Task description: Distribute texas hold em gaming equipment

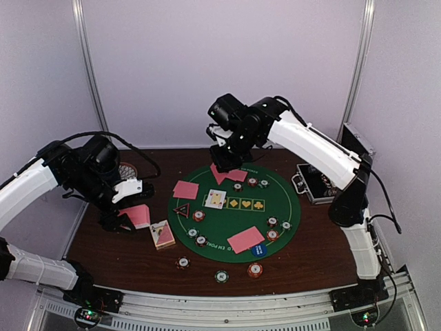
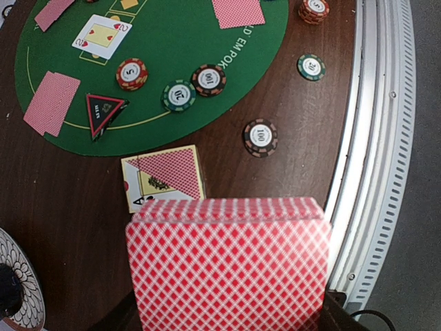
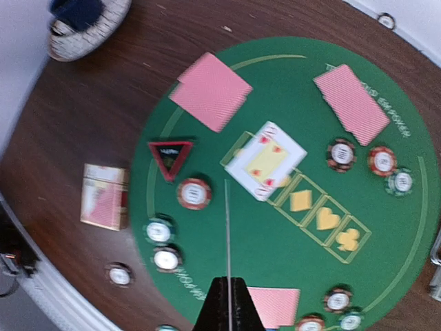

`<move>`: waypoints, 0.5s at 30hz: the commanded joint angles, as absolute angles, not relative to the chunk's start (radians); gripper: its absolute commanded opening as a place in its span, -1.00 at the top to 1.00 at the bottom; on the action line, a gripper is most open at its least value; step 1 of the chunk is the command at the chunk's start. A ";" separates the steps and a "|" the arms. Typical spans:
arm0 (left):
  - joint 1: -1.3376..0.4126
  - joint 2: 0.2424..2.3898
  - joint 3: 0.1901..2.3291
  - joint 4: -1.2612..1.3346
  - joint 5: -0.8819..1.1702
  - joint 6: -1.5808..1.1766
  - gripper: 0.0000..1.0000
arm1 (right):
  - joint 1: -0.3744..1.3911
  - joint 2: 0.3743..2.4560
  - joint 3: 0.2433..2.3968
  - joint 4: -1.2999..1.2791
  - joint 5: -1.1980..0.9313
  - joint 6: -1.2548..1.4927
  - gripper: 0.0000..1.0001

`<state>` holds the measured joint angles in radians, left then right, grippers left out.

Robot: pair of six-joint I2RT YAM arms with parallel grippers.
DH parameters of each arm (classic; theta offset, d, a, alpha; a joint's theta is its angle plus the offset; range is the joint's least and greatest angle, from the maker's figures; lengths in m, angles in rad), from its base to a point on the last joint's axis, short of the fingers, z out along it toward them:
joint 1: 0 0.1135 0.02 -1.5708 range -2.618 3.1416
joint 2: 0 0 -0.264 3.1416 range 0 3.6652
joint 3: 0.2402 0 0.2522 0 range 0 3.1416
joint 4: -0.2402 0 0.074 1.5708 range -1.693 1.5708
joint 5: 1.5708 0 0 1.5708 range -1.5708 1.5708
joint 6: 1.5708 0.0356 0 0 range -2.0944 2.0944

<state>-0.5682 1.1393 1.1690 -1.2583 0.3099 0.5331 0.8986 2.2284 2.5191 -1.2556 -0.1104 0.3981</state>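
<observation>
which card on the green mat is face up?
The white-faced card beside the yellow suit symbols; the other cards on the mat show pink backs.

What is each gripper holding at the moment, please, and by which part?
The left gripper clamps a deck of pink-backed cards by its near end; the right gripper pinches a single card by one edge.
</observation>
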 commanded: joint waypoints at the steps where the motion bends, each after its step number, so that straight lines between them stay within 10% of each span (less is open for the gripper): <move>1: -0.563 1.124 1.177 -1.246 0.322 0.548 1.00 | 0.926 2.295 2.513 -1.430 0.348 0.192 1.00; 15: -0.563 1.125 1.178 -1.247 0.325 0.543 1.00 | 1.063 2.446 2.225 -0.846 1.025 -0.454 1.00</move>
<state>-0.5682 1.1389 1.1690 -1.2583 0.3103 0.5331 1.0660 2.3905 2.2601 -1.0622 0.8379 -0.2325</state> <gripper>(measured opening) 0.675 0.023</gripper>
